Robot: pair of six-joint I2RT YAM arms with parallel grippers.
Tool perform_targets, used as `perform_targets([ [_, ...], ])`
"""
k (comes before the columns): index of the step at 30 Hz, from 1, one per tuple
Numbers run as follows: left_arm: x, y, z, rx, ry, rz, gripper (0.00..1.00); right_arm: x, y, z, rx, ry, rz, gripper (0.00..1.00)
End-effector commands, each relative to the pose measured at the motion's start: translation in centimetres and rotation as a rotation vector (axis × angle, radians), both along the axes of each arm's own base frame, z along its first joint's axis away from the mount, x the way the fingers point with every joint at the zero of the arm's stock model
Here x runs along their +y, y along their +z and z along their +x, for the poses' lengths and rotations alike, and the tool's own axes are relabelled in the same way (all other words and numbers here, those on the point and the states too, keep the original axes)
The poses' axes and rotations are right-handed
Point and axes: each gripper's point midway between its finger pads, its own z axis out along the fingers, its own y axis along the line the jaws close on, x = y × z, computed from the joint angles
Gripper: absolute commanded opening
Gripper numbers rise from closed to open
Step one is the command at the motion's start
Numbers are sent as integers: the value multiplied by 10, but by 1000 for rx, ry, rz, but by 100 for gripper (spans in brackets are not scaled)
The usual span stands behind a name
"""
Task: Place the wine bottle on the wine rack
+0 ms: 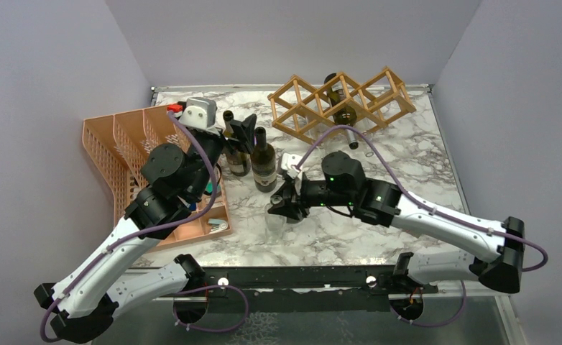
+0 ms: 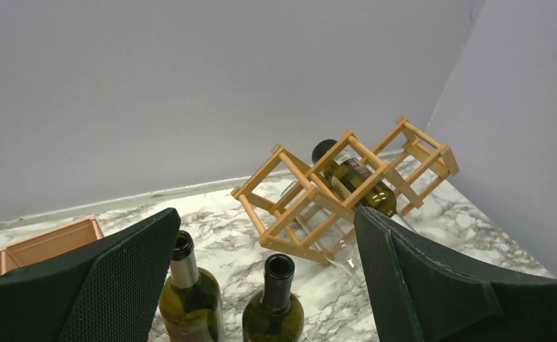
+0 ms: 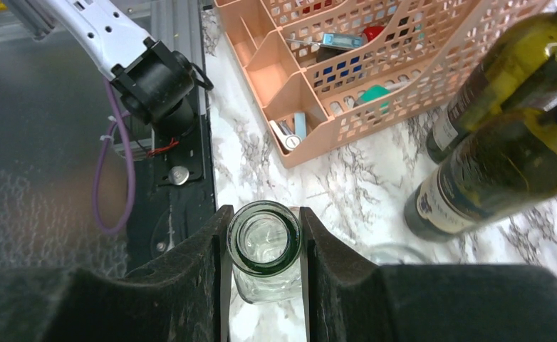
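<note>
The light-wood wine rack (image 1: pixel 300 108) stands at the back of the marble table and also shows in the left wrist view (image 2: pixel 290 206). A dark bottle (image 1: pixel 341 108) lies in its middle cell, and a clear bottle (image 2: pixel 325 239) lies through a lower cell. Two green wine bottles (image 1: pixel 264 165) (image 1: pixel 235 159) stand upright left of centre. My left gripper (image 1: pixel 241 133) hovers open above their necks (image 2: pixel 279 274). My right gripper (image 1: pixel 282 207) is shut on the neck of an upright clear glass bottle (image 3: pixel 265 239) near the table's front edge.
An orange plastic mesh organizer (image 1: pixel 120 144) with small items fills the left side, close to the green bottles; it also shows in the right wrist view (image 3: pixel 375 107). Grey walls close in the back and sides. The left arm's base (image 3: pixel 154 85) sits at the front edge.
</note>
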Motion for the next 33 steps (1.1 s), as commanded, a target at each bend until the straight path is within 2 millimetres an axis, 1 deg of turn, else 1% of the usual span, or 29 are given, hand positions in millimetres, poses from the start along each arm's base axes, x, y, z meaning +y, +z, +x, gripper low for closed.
perform_targets([
  [1,-21,-12,-3,-6,-103,61,99,-30,28,-9,6,-66,56,1],
  [3,-30,-21,-3,-9,-140,92,99,-44,31,-10,20,-109,49,1],
  [5,-35,-32,0,-14,-144,99,99,-59,32,-8,35,-169,40,1],
  [7,-41,-44,2,-18,-161,100,99,-75,32,-2,38,-252,27,1],
  [9,-54,-53,1,-17,-213,98,99,-93,31,12,15,-365,2,1],
  [11,-71,-57,-4,-26,-298,102,99,-114,31,28,-23,-499,-25,1],
  [13,-85,-60,-6,-28,-362,113,99,-131,39,40,-54,-599,-33,1],
  [16,-101,-69,-9,-22,-439,144,99,-151,54,53,-95,-716,-15,1],
  [19,-113,-75,-15,-29,-508,156,99,-165,70,63,-126,-814,29,1],
  [22,-127,-81,-23,-43,-595,172,99,-182,88,77,-154,-950,88,1],
  [27,-152,-99,-26,-17,-705,173,99,-203,111,93,-144,-1149,170,1],
  [30,-168,-104,-30,-11,-784,148,99,-209,123,96,-107,-1217,234,1],
  [33,-183,-109,-30,-19,-844,159,99,-207,136,95,-59,-1222,314,1],
])
